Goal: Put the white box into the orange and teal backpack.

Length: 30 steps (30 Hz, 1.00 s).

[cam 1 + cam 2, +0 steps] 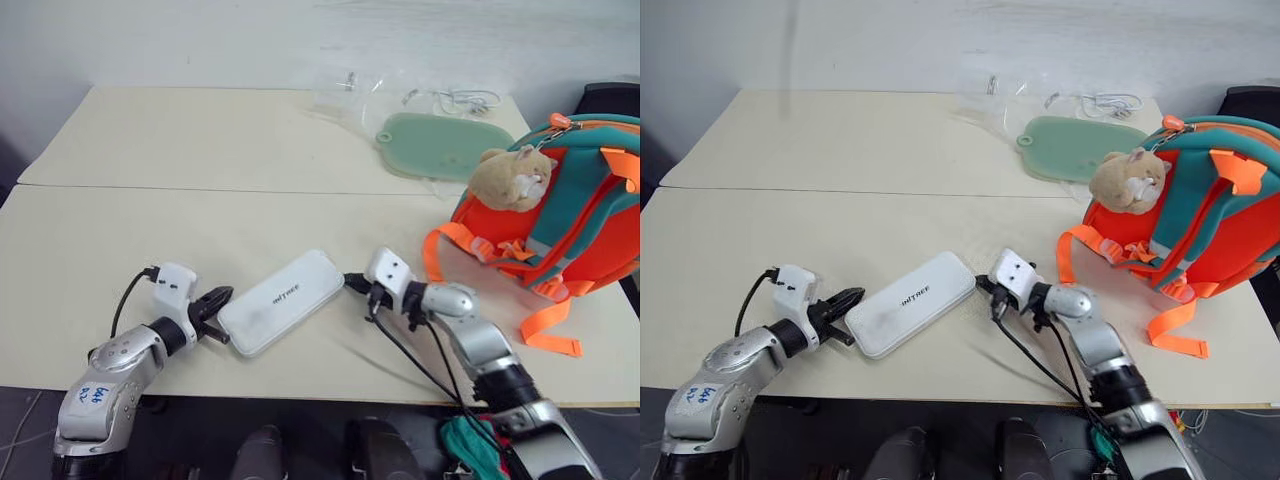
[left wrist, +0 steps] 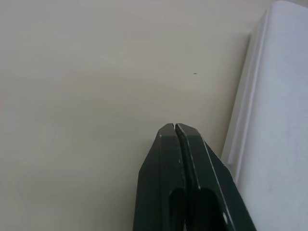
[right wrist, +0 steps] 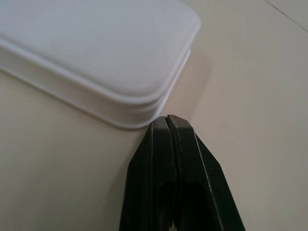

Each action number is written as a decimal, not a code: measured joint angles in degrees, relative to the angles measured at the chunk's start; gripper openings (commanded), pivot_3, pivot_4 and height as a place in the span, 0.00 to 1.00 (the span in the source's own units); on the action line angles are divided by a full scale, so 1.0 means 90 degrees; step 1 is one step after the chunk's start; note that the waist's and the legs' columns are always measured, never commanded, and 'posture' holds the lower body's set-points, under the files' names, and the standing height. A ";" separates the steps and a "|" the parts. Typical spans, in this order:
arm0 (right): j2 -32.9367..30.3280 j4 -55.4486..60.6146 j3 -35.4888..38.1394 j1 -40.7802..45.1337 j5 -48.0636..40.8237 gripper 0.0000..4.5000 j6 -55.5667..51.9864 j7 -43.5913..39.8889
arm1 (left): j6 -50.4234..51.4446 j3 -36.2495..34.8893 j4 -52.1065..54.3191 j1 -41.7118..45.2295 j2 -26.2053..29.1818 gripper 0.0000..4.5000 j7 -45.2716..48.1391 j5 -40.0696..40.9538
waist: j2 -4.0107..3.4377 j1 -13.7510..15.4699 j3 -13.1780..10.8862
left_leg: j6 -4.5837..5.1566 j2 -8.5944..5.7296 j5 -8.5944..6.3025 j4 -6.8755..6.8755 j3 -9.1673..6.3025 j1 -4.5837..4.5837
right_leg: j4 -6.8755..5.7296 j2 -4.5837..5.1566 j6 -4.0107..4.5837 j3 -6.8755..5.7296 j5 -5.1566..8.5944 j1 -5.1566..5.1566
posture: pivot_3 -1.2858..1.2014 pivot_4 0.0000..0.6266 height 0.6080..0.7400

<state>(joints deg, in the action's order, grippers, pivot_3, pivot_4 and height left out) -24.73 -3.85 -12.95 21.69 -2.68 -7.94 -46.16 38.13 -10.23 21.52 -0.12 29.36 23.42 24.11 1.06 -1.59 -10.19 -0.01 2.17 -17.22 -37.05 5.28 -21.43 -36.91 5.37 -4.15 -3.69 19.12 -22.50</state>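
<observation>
The white box (image 1: 282, 301) lies flat on the cream table (image 1: 200, 230) near its front edge, dark lettering on its lid. My left gripper (image 1: 218, 298) is shut with nothing in it, its tips at the box's near-left end; the box edge (image 2: 269, 125) runs right beside the closed fingers (image 2: 174, 159). My right gripper (image 1: 352, 283) is shut and empty too, its tips just off the box's far-right rounded corner (image 3: 144, 96). The orange and teal backpack (image 1: 575, 215) stands at the table's right side, a tan plush charm (image 1: 512, 178) on it.
A pale green flat pouch (image 1: 440, 145) lies behind the backpack, with clear plastic bags (image 1: 345, 90) and a white cable (image 1: 455, 98) at the far edge. Orange straps (image 1: 545, 330) trail onto the table toward my right arm. A seam crosses the table (image 1: 200, 188).
</observation>
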 measured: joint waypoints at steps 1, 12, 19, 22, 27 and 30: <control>-0.0130 0.0305 0.0040 -0.0212 -0.0060 0.00 -0.0134 -0.0037 | 0.0006 0.0010 0.0010 0.0000 -0.0012 0.01 -0.0022 -0.0005 | 0.0000 0.0002 0.0000 | -0.0001 0.0001 -0.0001 0.0002 -0.0001 0.0001 | 0.0001 0.0000 0.0000 0.0000 0.0000 0.0000 | 0.52 0.24 1.00; 0.0220 0.0056 0.0205 -0.0061 0.0214 0.00 -0.0067 0.0782 | -0.0283 -0.1688 0.0544 -0.2083 0.0382 0.01 0.0946 0.0574 | -0.0003 -0.0103 -0.0003 | -0.0005 0.0008 -0.0007 0.0002 0.0003 0.0009 | 0.0001 -0.0003 0.0011 0.0005 0.0006 -0.0003 | 0.52 0.24 1.00; 0.0958 -0.1528 -0.0007 0.0902 0.0498 0.00 0.0763 0.1120 | -0.0276 -0.1246 0.1041 -0.2521 0.0535 0.01 0.1888 0.1120 | -0.0009 -0.0034 -0.0006 | -0.0007 0.0006 -0.0008 0.0005 0.0000 0.0007 | 0.0003 0.0002 0.0020 0.0004 0.0011 -0.0001 | 0.52 0.24 1.00; 0.1117 -0.1802 -0.0054 0.1015 0.0453 0.00 0.0913 0.0934 | -0.0302 -0.0744 0.1016 -0.2258 0.0445 0.01 0.1738 0.0955 | -0.0010 -0.0046 -0.0006 | -0.0006 0.0006 -0.0008 0.0004 0.0001 0.0007 | 0.0001 0.0001 0.0020 0.0003 0.0011 -0.0001 | 0.52 0.24 1.00; 0.0979 -0.1802 0.0127 0.0867 0.0100 0.00 0.0954 0.0391 | -0.0540 -0.0520 0.0711 -0.1878 0.0336 0.01 0.1502 0.0547 | -0.0010 -0.0025 -0.0005 | 0.0026 0.0006 -0.0024 0.0003 0.0001 0.0014 | -0.0004 0.0001 0.0018 0.0002 0.0010 0.0006 | 0.52 0.24 1.00; 0.0711 -0.1303 0.0162 0.0460 -0.0176 0.00 0.0861 -0.0150 | -0.0698 -0.0419 0.0206 -0.1433 0.0334 0.01 0.1367 0.0270 | -0.0011 -0.0001 -0.0004 | 0.0028 0.0008 -0.0025 0.0005 -0.0003 0.0015 | -0.0006 -0.0001 0.0018 -0.0003 0.0010 0.0007 | 0.52 0.24 1.00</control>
<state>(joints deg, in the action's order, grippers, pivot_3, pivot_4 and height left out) -18.33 -15.58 -11.49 25.83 -4.27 -0.18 -47.51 31.84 -14.00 23.38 -13.01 32.37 35.73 26.54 0.96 -1.60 -10.23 0.25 2.24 -17.44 -37.01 5.25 -21.30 -36.96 5.36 -3.98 -3.72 19.21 -22.44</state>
